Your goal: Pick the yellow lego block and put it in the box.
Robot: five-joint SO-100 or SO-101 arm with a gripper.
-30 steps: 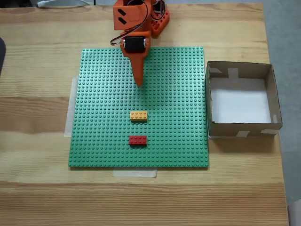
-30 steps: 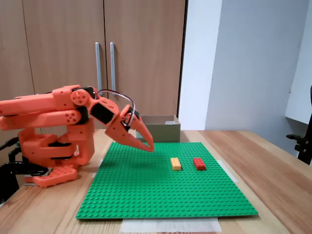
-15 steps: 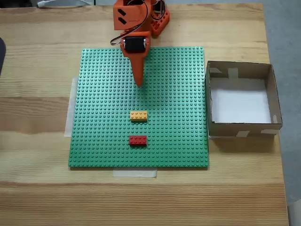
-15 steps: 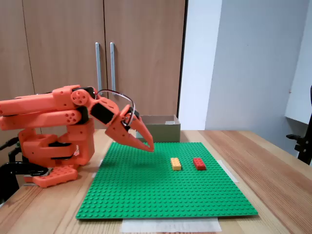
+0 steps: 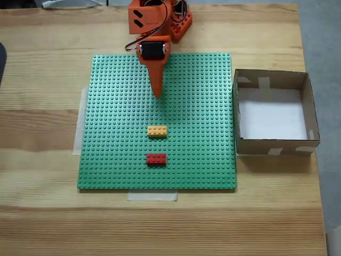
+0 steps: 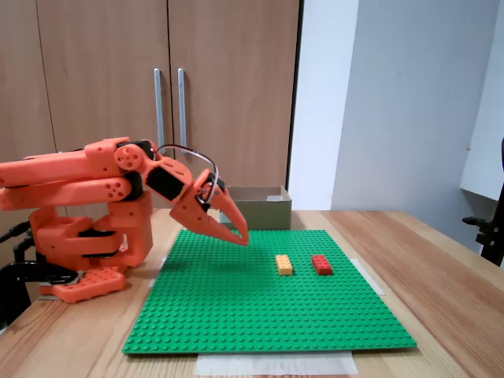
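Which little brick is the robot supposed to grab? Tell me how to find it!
Look at the big green studded plate in the middle of the wooden table. Two small bricks sit near its middle, apart from each other. It is the yellow brick, closer to the orange gripper than the red brick.

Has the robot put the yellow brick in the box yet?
Not yet. Nothing looks done: the yellow brick sits on the green mat beside the red brick, and the box is empty. The tool is shut, holding nothing, short of the brick. Reaching, grabbing, carrying and dropping are all left.
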